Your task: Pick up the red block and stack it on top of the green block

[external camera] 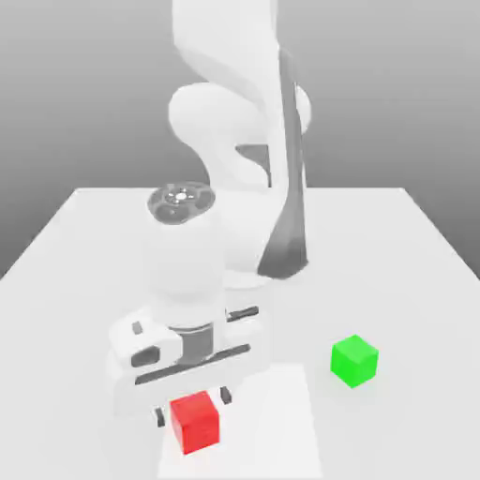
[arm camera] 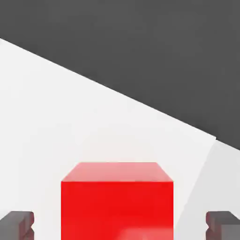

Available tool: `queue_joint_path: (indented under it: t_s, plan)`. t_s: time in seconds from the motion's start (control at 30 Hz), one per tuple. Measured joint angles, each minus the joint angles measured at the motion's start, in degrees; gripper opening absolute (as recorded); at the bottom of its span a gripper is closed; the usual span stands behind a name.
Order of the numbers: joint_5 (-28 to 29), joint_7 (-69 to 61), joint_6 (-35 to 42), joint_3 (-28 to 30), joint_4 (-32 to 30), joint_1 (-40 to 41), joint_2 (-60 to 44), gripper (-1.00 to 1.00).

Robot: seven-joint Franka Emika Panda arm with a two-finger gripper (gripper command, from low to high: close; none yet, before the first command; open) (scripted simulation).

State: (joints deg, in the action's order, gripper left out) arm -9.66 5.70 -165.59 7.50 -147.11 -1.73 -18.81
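Nearest the camera, toward the exterior view's left, is the red block (external camera: 195,422), seen against a brighter white patch (external camera: 272,427) that lies on the pale table (external camera: 403,244). The block appears close to the patch's left edge, with its corners turned a little away from square to the camera.

Above it hangs the gripper (external camera: 193,407), pointing down, its jaws wide, one finger on either side of the red block. The left finger shows as a dark tip (external camera: 159,417) just beside the block, and the right one as another dark tip (external camera: 226,396), a little farther back. In the hand view the block sits between the two fingers, with a strip of white surface visible on each side of it, so the fingers are apart from its sides and nothing is gripped. A dark grey area (arm camera: 140,42) spreads past a straight slanting edge there.

Well to the right and somewhat farther back, the green block (external camera: 354,361) rests on the table, one corner turned toward the camera and its top bare. It is outside the white patch and apart from the red block. The white arm (external camera: 230,122) rises from the middle of the far part of the table and reaches toward the near left.
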Motion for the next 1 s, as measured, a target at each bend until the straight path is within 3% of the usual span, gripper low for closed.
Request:
queue_joint_path:
  t_s: [0.2, 0.37, 0.67, 0.9, 0.93, 1.0]
  plan:
    - [0.20, 0.14, 0.16, 0.00, -0.03, 0.03, 0.13, -1.00]
    - [5.15, 3.80, 7.65, 2.78, -1.51, -1.70, 9.25, -1.00]
    - [7.20, 2.61, 12.20, -9.69, -15.32, -21.96, 27.68, -1.00]
    - [9.73, 3.95, 1.37, -12.07, -17.09, -23.99, 18.71, -1.00]
    - [10.41, 4.44, -0.49, -11.91, -17.02, -23.98, 16.78, 1.00]
    - [10.42, 4.44, -0.49, -11.91, -17.02, -24.01, 16.78, 1.00]
